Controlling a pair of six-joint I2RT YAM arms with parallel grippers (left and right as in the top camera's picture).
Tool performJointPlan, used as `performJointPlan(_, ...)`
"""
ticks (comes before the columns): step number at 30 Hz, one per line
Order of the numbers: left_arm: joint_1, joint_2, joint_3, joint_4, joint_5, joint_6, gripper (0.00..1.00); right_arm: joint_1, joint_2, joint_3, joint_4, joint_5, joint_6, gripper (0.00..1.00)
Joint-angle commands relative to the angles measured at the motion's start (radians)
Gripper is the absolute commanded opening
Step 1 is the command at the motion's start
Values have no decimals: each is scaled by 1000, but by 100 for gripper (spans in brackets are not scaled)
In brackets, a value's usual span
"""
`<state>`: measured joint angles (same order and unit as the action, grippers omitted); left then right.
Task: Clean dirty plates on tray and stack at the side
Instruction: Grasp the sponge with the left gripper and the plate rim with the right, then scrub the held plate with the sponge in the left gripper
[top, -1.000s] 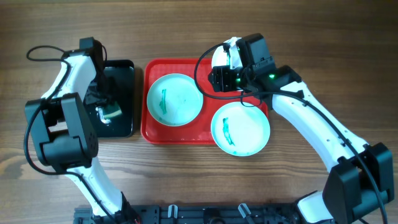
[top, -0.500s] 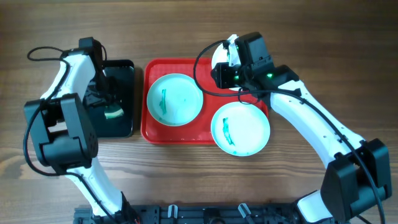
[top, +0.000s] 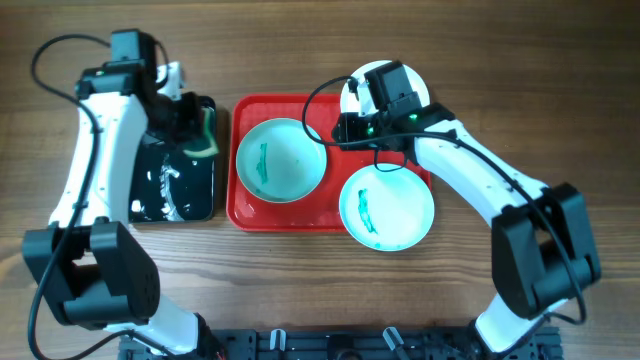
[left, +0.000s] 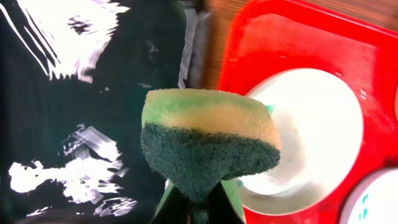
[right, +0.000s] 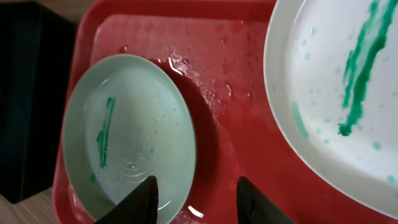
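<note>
The wooden desk (top: 560, 80) carries a large red plastic rectangular tray (top: 300, 215), with a narrower black tray (top: 195, 205) at its 9 o'clock. On the red one we see a green-streaked round pale aqua plate (top: 281, 160) at 9 o'clock and a second aqua plate (top: 386, 207) overhanging at 5. Our left hand (left: 196, 205) pinches a green-and-yellow sponge (left: 208, 143). Our right hand (right: 199, 199) hovers part open near the first plate's rim.

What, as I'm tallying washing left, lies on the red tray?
Two round pale aqua plates streaked green: one fully on the red plastic tray, one overhanging its near-right corner. A white plate at the far corner is mostly hidden under the right arm.
</note>
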<state>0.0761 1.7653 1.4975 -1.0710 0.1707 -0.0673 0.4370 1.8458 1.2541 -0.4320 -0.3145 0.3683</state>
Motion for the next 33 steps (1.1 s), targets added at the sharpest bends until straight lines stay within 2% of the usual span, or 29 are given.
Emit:
performJointPlan(1, -89, 1, 12, 32, 39, 33, 4, 3, 77, 15, 3, -60, 9, 43)
performJointPlan(5, -140, 13, 11, 60, -35, -46, 4, 3, 142, 15, 17, -83, 21, 42)
performJointPlan(12, -147, 84, 10, 68, -33, -46, 4, 25, 166, 15, 64, -105, 29, 38)
performJointPlan(14, -153, 105, 10, 73, -33, -45, 4, 48, 177, 15, 80, -105, 84, 37)
performJointPlan(23, -206, 143, 8, 103, -33, -45, 4, 87, 226, 15, 79, -74, 185, 18)
performJointPlan(30, -247, 189, 8, 121, -39, -45, 4, 87, 227, 15, 79, -69, 185, 8)
performJointPlan(33, -258, 227, 8, 126, -92, -45, 4, 87, 227, 15, 78, -67, 185, 4)
